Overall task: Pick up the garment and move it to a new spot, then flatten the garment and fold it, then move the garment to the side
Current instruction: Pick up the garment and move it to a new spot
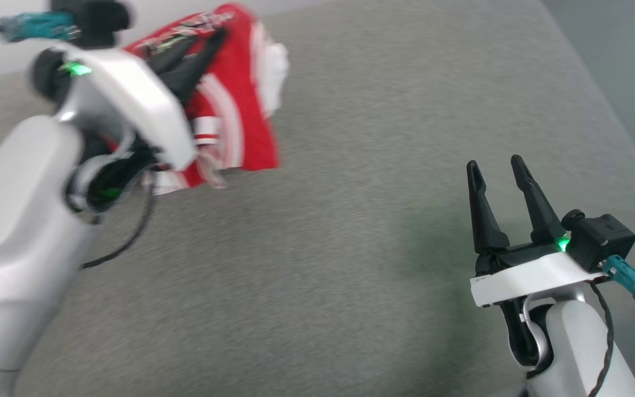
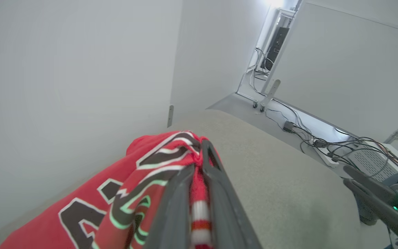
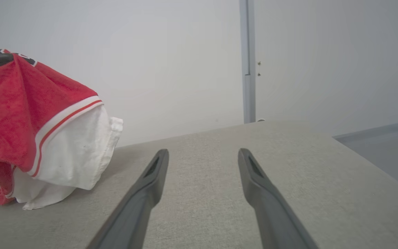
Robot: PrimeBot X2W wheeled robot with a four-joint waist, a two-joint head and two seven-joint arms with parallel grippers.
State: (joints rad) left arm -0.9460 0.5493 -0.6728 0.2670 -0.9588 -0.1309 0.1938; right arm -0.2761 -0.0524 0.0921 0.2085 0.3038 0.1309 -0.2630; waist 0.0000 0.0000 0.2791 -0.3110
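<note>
Over the worktop (image 1: 350, 248), the left claw (image 2: 199, 157) clamps the garment (image 1: 240, 110) by its trim (right claw (image 1: 496, 165) gapes empty); that slim hold may slip.

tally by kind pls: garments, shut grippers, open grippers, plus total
Garments: 1, the red jersey, bunched up
Shut grippers: 1, the left gripper, clamped on the red jersey
Open grippers: 1, the right gripper, holding nothing
Total: 3
</note>
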